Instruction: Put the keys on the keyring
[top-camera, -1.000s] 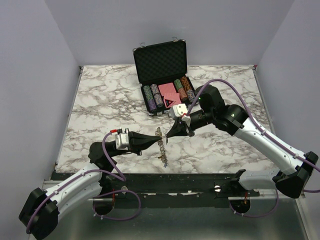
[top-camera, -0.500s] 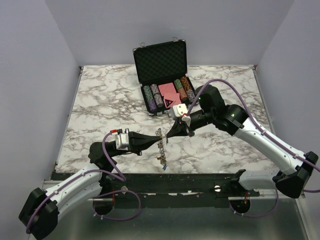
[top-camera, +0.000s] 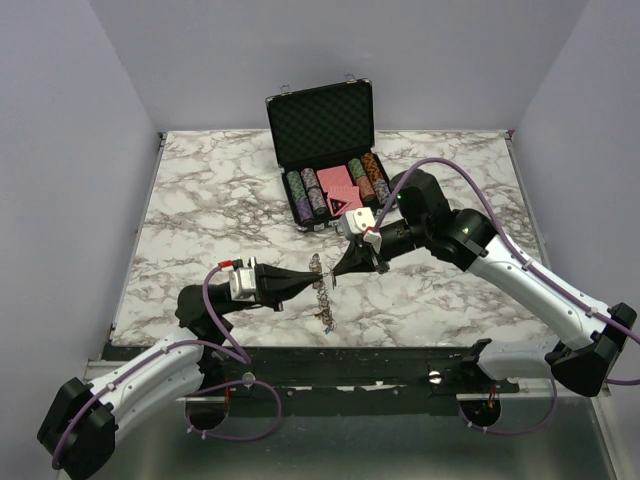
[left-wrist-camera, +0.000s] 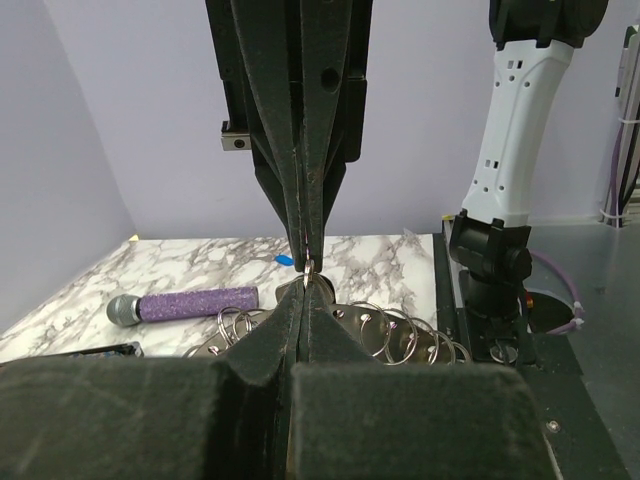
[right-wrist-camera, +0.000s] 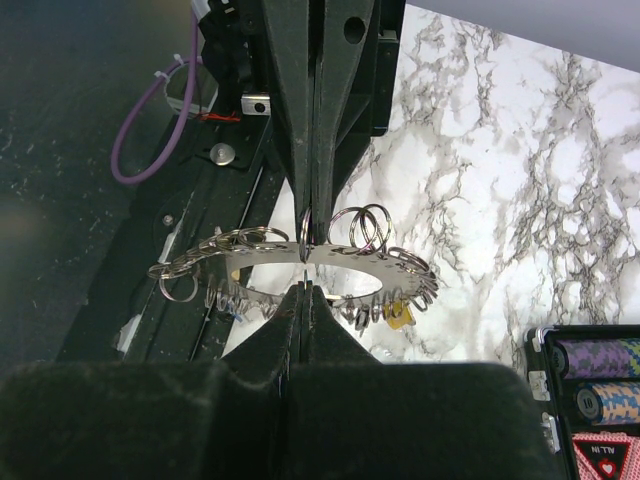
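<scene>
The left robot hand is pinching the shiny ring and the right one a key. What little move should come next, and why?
Probably the right gripper should work its key onto the ring while the left gripper holds the keyring up. The left is shut on it and the right carries a key, so that key must now go on.

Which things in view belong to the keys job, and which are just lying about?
Job: keyring; yellow key hanging on it; silver key in the right gripper.
Lying about: purple microphone; open poker chip case.
</scene>
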